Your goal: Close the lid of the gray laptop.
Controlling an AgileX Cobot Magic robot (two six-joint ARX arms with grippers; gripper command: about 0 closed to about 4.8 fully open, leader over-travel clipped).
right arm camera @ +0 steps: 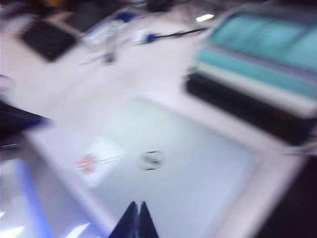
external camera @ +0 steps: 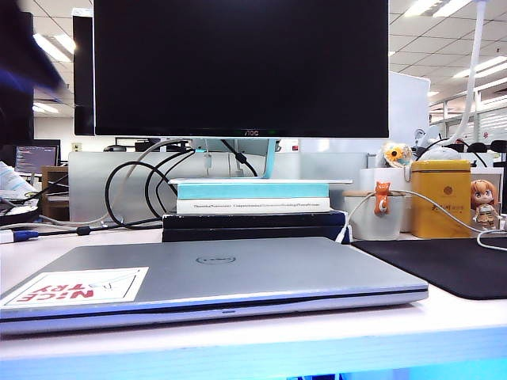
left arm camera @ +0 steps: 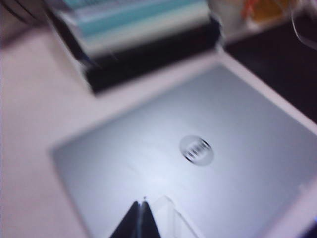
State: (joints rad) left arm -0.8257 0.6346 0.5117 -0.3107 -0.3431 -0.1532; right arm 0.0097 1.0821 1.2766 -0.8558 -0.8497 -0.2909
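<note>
The gray laptop (external camera: pixel 238 273) lies flat on the white desk with its lid (external camera: pixel 317 265) down, leaving only a thin dark seam along the front edge. The silver outside shows a round Dell emblem (external camera: pixel 211 260) and a white sticker (external camera: pixel 79 286) with red letters. My left gripper (left arm camera: pixel 140 204) hovers above the lid (left arm camera: pixel 223 129), shut and holding nothing. Over the same lid (right arm camera: pixel 188 173), my right gripper (right arm camera: pixel 136 204) is also shut and empty, near the sticker (right arm camera: pixel 96 159). Both wrist views are blurred. Neither gripper shows clearly in the exterior view.
A black AOC monitor (external camera: pixel 238 67) stands behind the laptop on a stack of books (external camera: pixel 253 210). Cables (external camera: pixel 135 190) loop at the back left. A black mat (external camera: pixel 444 265), white cup (external camera: pixel 376 214), yellow tin (external camera: pixel 440 198) and figurine (external camera: pixel 483 202) sit to the right.
</note>
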